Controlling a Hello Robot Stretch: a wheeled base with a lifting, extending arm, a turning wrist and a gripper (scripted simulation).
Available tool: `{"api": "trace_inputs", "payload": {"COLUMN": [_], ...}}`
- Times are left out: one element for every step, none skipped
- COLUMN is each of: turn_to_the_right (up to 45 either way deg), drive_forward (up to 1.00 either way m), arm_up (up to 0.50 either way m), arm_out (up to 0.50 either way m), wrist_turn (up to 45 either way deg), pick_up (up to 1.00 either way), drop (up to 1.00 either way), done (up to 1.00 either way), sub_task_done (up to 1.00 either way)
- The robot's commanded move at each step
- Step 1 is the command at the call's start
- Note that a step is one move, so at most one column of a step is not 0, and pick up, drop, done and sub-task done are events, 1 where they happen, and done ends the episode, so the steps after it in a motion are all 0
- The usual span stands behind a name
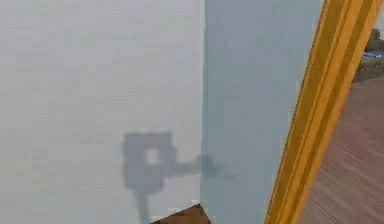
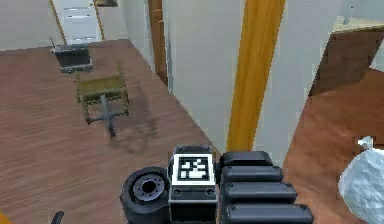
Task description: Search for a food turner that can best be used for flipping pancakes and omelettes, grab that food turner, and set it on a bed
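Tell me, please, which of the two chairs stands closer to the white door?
The dark grey chair, just below the white door; the olive green chair stands farther down the arm side view.

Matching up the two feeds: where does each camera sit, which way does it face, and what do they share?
Forward view: on the robot, looking ahead and somewhat down at a close white wall, orange door frame at its right; no robot body here.
Arm side view: on the robot's body, looking out sideways over wooden floor toward an olive-green chair and white door; the dark arm with its white marker square at the bottom.
Shared: probably the orange door frame and adjoining white wall.
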Motion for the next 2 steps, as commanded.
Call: {"api": "trace_inputs", "payload": {"turn_to_the_right": [45.0,30.0], "drive_forward": [0.0,0.0], "arm_up": [0.0,0.0], "arm_out": [0.0,0.0], "wrist_turn": [0.0,0.0], "pick_up": [0.0,0.0], "drop": [0.0,0.0], "done": [0.0,0.0], "sub_task_done": [0.0,0.0]}}
